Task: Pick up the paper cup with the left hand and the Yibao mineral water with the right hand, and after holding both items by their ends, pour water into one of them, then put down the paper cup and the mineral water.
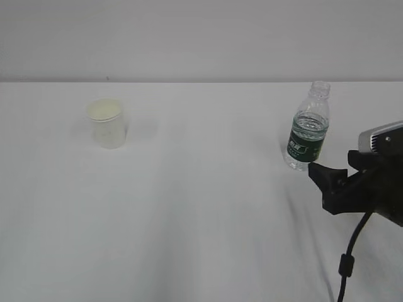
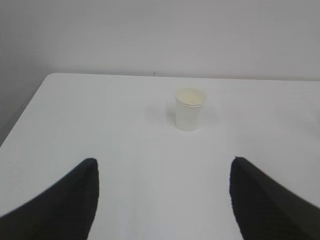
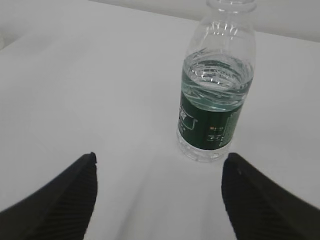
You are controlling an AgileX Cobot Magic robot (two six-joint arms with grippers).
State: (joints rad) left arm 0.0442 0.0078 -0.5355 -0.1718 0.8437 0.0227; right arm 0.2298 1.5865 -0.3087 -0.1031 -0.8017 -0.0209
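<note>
Both pincers stand released and empty: right hand [image 3: 157,195] spread just short of the small clear ribbed plastic Yibao mineral water bottle [image 3: 215,95], left hand [image 2: 162,200] well back from the small cream tapered paper cup [image 2: 190,109], presumably lining up approaches. Bottle, on the white table [image 1: 201,220] at right, stands upright, long axis vertical, capless neck up, water [image 3: 217,80] reaching its shoulder. Cup stands upright at far left, mouth up.

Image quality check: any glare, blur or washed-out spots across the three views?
Exterior view: flat, soft light, the paper cup nearly blends into the white table. Left wrist view: soft throughout, faint shadows. Right wrist view: small glints on the bottle, its near end effector fingers blurred.
</note>
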